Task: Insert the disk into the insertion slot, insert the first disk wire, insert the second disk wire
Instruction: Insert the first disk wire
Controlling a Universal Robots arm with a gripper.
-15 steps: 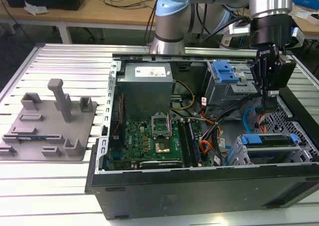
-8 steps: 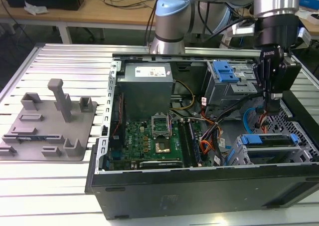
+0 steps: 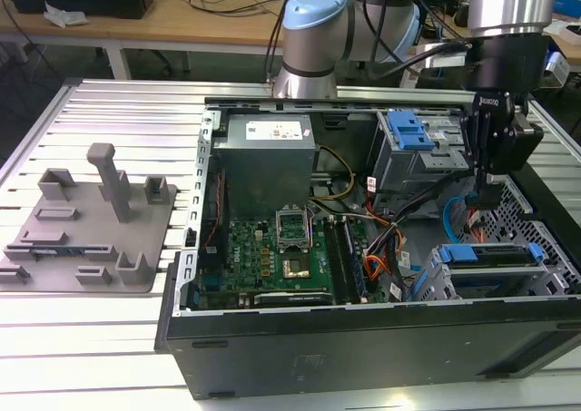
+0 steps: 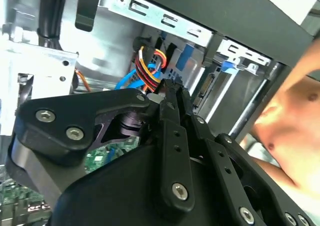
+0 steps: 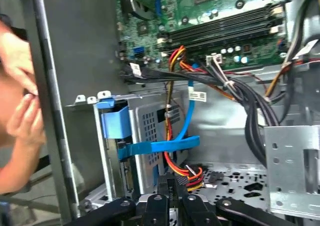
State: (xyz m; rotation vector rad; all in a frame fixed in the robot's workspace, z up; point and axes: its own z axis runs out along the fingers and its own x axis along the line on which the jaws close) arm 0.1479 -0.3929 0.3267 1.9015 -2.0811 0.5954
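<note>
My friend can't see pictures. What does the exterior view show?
A robot arm's black claw hangs inside an open black computer case, near a silver-grey hard drive in a bright blue carrier sitting in a grey metal cage. The case stands on a ribbed metal table, beside a grey plastic holder block.

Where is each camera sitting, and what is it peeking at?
Exterior view: off the arm, higher up, looks down into the open computer case; the arm and gripper show.
First wrist view: on the wrist, looks past the gripper at the blue cable and motherboard; a person's hand shows.
Second wrist view: on the wrist, looks along the gripper toward the red-yellow wires.
Both wrist views share gripper, wires, blue cable.
</note>
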